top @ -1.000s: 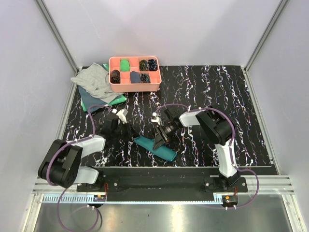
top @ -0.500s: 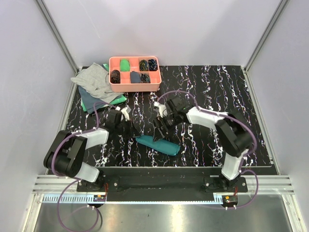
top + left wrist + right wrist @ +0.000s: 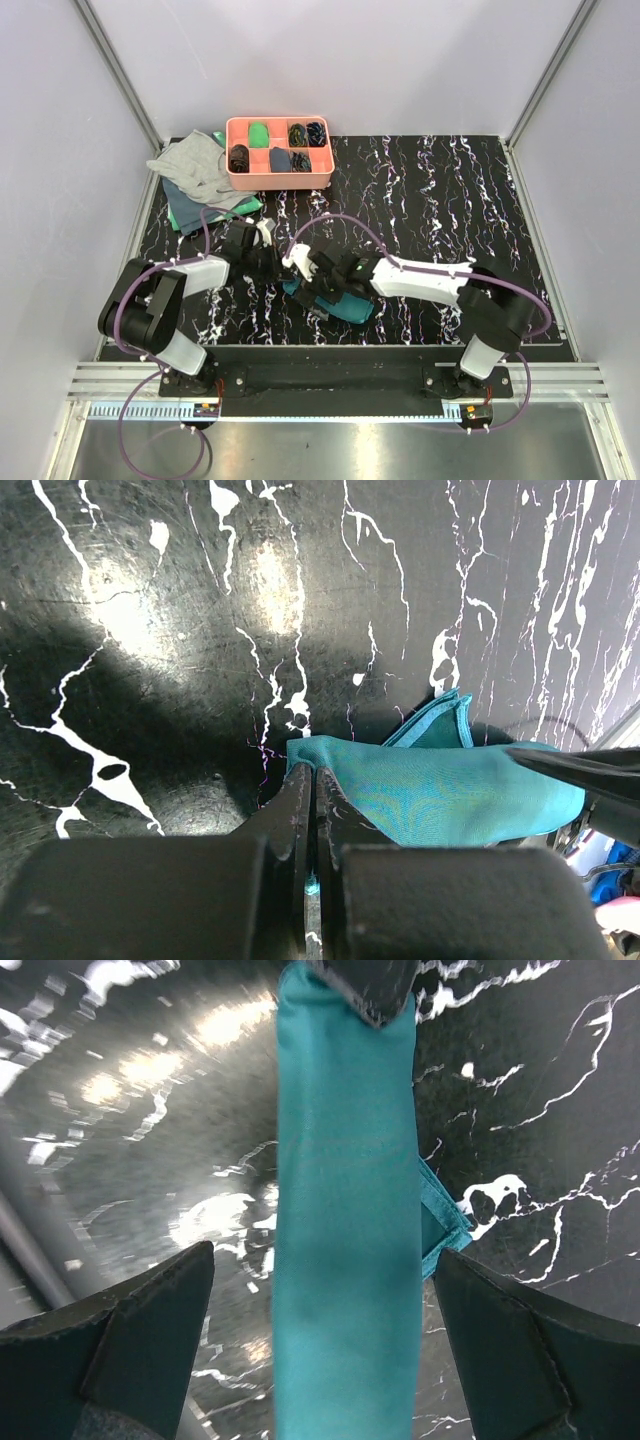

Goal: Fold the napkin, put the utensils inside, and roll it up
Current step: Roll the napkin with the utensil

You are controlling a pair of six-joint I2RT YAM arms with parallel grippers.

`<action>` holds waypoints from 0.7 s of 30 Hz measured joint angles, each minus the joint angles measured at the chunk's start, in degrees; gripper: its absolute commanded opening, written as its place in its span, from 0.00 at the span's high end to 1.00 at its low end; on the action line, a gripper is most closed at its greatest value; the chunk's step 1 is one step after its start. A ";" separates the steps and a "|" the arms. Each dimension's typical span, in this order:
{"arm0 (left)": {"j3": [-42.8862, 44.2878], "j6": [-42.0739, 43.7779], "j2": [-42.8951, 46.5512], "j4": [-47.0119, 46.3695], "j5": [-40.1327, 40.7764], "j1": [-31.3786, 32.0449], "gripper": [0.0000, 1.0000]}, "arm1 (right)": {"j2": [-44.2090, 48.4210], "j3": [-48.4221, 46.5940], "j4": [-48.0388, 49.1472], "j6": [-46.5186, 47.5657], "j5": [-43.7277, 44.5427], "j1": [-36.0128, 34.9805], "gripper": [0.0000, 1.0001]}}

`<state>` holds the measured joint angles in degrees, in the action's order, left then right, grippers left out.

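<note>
The teal napkin (image 3: pixel 352 306) lies as a tight roll on the black marbled table near the front edge. My left gripper (image 3: pixel 276 268) is at the roll's left end, and in the left wrist view its fingers (image 3: pixel 300 810) are shut on the napkin (image 3: pixel 440 790) there. My right gripper (image 3: pixel 316 290) hangs over the roll. In the right wrist view the right gripper (image 3: pixel 322 1256) is open, one finger on each side of the napkin (image 3: pixel 345 1210) without touching it. A loose hemmed corner (image 3: pixel 445 1222) sticks out from the roll. The utensils are hidden.
A salmon compartment tray (image 3: pixel 280 181) with small dark and green items stands at the back left. Beside it a grey cloth (image 3: pixel 190 165) lies on a bright green cloth (image 3: pixel 247 207) and a dark teal one (image 3: pixel 185 212). The right arm reaches leftward across the table's front.
The right arm turned its gripper over the roll and its jaws opened wide. The left gripper slid right to the roll's left end and shut on it.
</note>
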<state>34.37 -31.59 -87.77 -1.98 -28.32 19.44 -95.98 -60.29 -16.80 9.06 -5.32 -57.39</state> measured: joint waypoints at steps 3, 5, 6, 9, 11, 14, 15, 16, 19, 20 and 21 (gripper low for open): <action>0.37 0.22 -0.17 0.63 -0.22 0.00 1.00 | -2.67 0.00 0.26 1.36 3.17 -1.29 0.00; 0.44 0.28 -0.17 0.83 -0.24 0.00 1.00 | -4.44 0.00 0.37 2.05 4.76 -1.66 0.01; 0.44 0.28 -0.17 0.90 -0.26 0.00 1.00 | -4.96 0.00 0.37 2.25 5.16 -1.68 0.02; 0.50 0.33 -0.17 1.09 -0.44 0.00 1.00 | -6.25 -0.37 0.42 2.54 6.47 -1.70 0.10; 0.55 0.35 -0.17 1.18 -0.50 0.00 0.96 | -7.06 -1.36 -0.11 2.49 7.02 -1.73 0.27; 0.87 0.55 -0.17 1.66 -0.55 0.00 0.77 | -8.63 -3.30 -1.20 1.68 7.08 -1.77 0.44; 1.07 0.68 -0.17 1.92 -0.55 0.00 0.72 | -9.05 -3.82 -1.53 0.98 6.99 -1.79 0.46; 1.25 0.83 -0.17 2.08 -0.52 0.00 0.63 | -9.38 -4.33 -2.19 0.37 6.71 -1.79 0.48; 1.81 0.79 -0.13 2.49 -0.24 -0.07 0.50 | -10.34 -5.81 -4.15 -2.29 6.38 -1.79 0.49; 2.12 0.66 -0.07 2.84 -0.11 -0.13 0.43 | -10.75 -6.43 -4.85 -3.23 6.36 -1.79 0.49; 2.49 0.52 0.07 3.19 0.04 -0.26 0.40 | -11.06 -6.97 -5.53 -4.00 6.34 -1.79 0.49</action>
<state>36.86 -31.07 -87.70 1.21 -28.27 19.18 -107.04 -67.26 -22.33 5.06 1.02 -59.18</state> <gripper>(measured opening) 0.485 0.515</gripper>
